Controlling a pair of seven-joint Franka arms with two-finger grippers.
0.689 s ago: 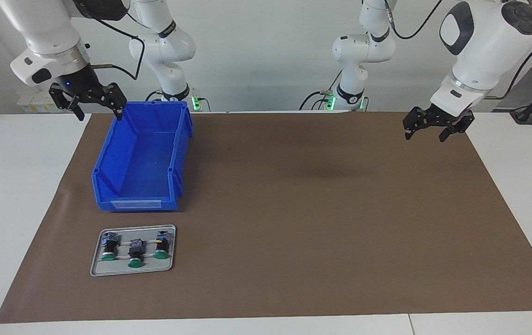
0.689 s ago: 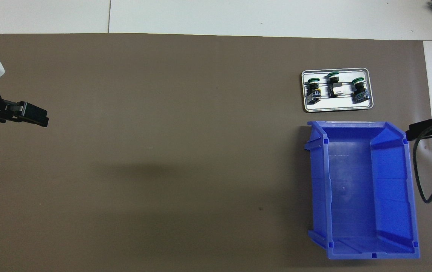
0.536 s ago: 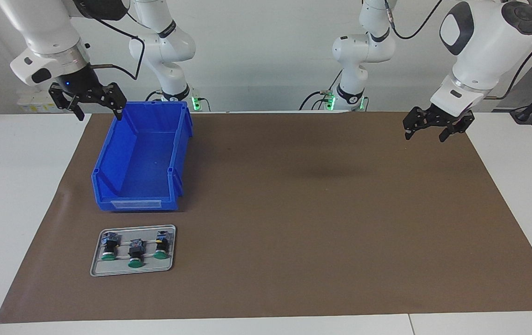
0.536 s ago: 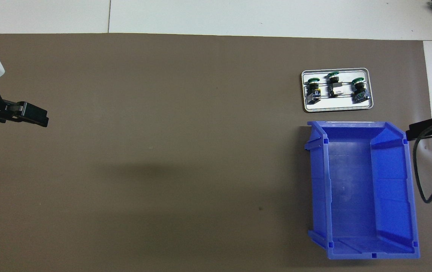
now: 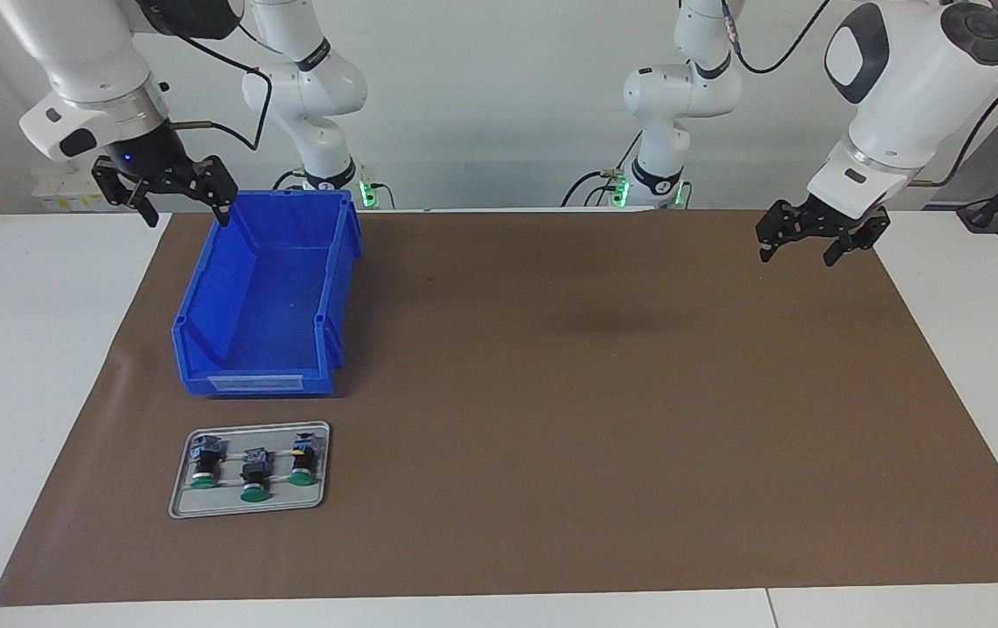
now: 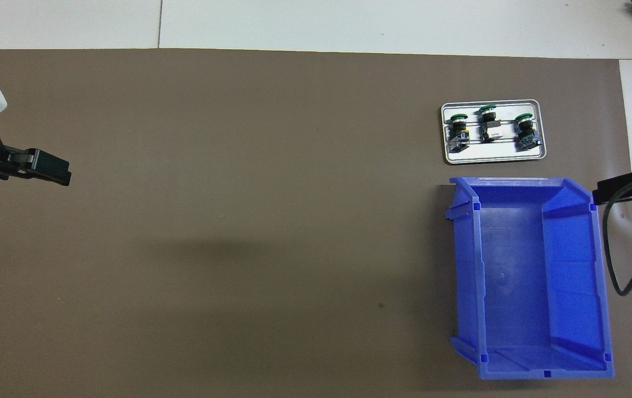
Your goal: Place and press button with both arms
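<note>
Three thumb-sized push-buttons (image 5: 254, 477) with round green caps and black bodies lie side by side on a small grey metal tray (image 5: 248, 508) at the right arm's end of the brown-covered desk (image 5: 595, 419) — farther from the robots than the empty blue plastic bin (image 5: 263, 296). The right end effector (image 5: 166, 194) hangs over the bin's outer corner, fingers apart, holding nothing; the left end effector (image 5: 817, 237) waits over the desk's left-arm end — likewise spread and empty

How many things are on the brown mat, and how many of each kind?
Green buttons: 3
Grey tray: 1
Blue bin: 1
Total: 5
All the buttons lie on the tray; the bin is empty.
</note>
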